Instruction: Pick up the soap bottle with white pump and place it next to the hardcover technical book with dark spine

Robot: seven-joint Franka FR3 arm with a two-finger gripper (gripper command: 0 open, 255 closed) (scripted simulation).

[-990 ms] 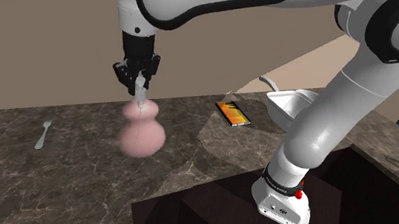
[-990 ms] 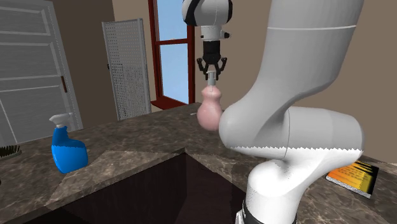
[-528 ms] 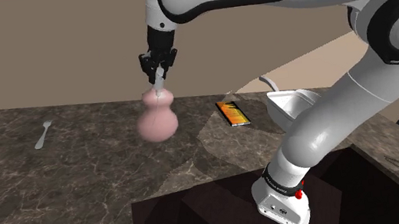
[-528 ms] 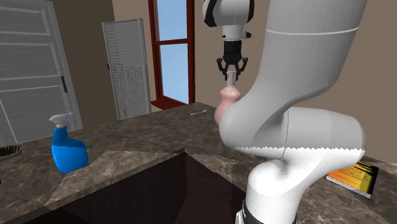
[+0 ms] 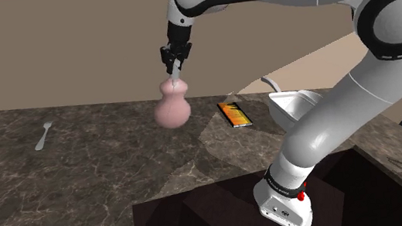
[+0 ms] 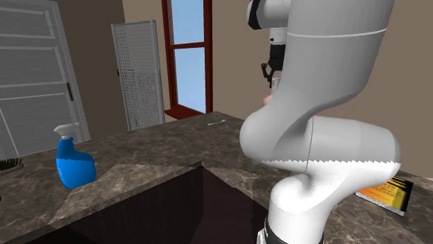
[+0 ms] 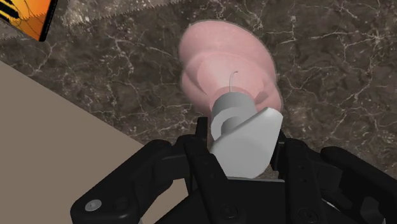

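Pink soap bottle (image 5: 172, 108) up in the air over the dark stone counter (image 5: 83, 184), hanging by its pale pump (image 7: 245, 140); black gripper (image 5: 175, 68) clamped tight on that pump; orange book (image 5: 235, 114) flat on the counter, near, toward the shoulder view's right; fork (image 5: 45, 135) well apart, left; blue spray bottle (image 6: 73, 163) standing far off; white arm (image 6: 326, 83) hiding most of the soap bottle in the second exterior view.
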